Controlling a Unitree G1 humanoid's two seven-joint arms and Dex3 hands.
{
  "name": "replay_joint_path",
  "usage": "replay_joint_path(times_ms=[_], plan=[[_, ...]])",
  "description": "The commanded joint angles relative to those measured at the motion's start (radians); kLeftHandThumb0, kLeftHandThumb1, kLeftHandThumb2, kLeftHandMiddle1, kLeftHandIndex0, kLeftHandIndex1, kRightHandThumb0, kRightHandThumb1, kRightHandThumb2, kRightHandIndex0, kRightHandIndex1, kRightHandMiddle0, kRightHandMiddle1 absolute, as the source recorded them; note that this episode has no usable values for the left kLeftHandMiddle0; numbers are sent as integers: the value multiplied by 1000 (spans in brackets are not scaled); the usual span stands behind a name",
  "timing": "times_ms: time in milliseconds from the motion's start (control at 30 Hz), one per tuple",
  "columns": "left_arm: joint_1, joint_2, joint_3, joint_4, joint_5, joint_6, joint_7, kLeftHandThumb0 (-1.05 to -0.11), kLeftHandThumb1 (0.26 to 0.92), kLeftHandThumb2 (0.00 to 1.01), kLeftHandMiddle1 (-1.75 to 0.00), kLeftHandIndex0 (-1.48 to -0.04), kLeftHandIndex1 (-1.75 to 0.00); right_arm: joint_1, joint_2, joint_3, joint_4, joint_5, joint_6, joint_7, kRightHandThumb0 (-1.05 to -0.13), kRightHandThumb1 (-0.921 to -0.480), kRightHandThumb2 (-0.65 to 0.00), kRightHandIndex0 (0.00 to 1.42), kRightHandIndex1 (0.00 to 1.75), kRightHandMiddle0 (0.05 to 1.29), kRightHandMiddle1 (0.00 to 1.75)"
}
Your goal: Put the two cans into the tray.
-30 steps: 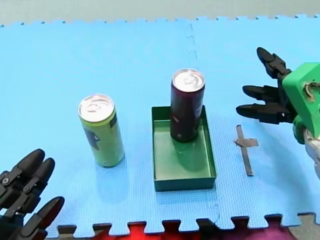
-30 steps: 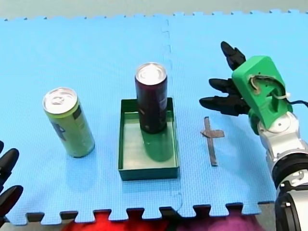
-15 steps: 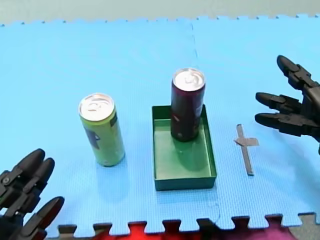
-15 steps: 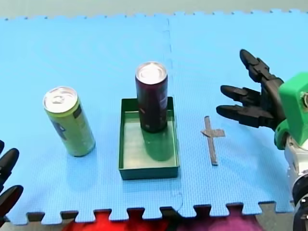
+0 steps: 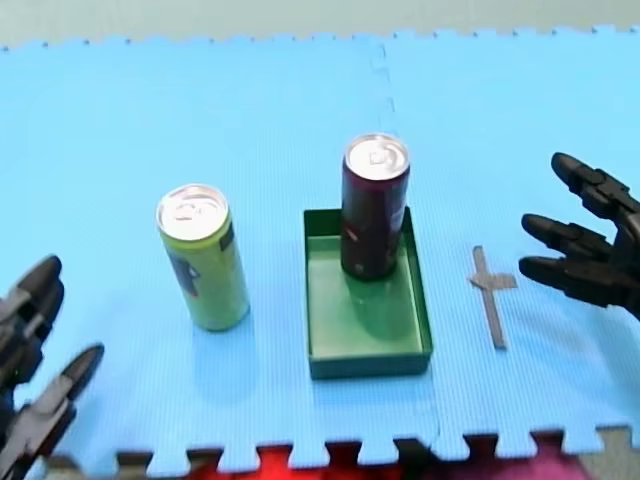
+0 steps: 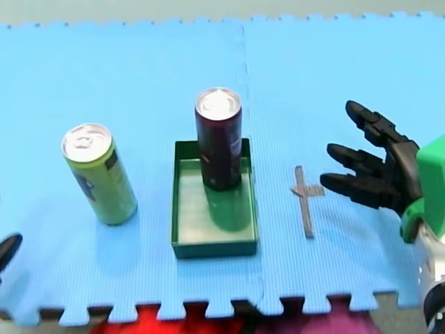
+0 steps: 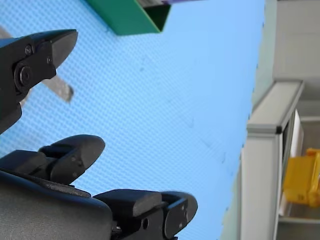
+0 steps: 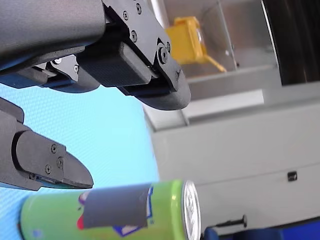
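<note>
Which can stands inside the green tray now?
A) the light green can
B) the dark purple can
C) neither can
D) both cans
B: the dark purple can stands upright at the far end of the tray, while the light green can stands on the mat beside it.

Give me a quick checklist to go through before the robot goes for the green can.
1. Dark can upright inside the tray: ok.
2. Green can in the tray: not ok; it stands upright on the mat, left of the tray.
3. Room in the tray's near half for a second can: ok.
4. Left hand free, at the mat's near left corner: ok.
5. Right hand free and away from the tray, beyond the tape mark: ok.
</note>
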Motion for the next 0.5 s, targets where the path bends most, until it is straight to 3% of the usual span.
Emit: replay_joint_path(times_ms=[0,100,233,333,467], plan=[[-62,22,12,84,-2,-14,11,-1019,676,0,-4,-563,0,4,7,-5,-3,8,8,0,-703,-663,0,426,44,374,18],[-131,46,23,201,-2,-35,10,-1018,657,0,0,-548,0,3,17,-9,-4,15,18,5,-695,-658,0,442,38,384,15],[-186,73,31,287,-15,-40,-7,-1006,632,-1,0,-466,0,-4,29,-13,-3,20,29,5,-688,-652,0,458,31,392,10],[-244,101,42,408,-20,-86,-30,-947,595,0,-1,-459,-1,-8,34,-11,-2,17,29,1,-688,-649,0,466,27,395,8],[-301,116,53,529,-39,-147,-71,-908,584,0,-2,-461,-1,-5,36,-10,-2,14,26,-2,-691,-646,0,482,24,401,7]])
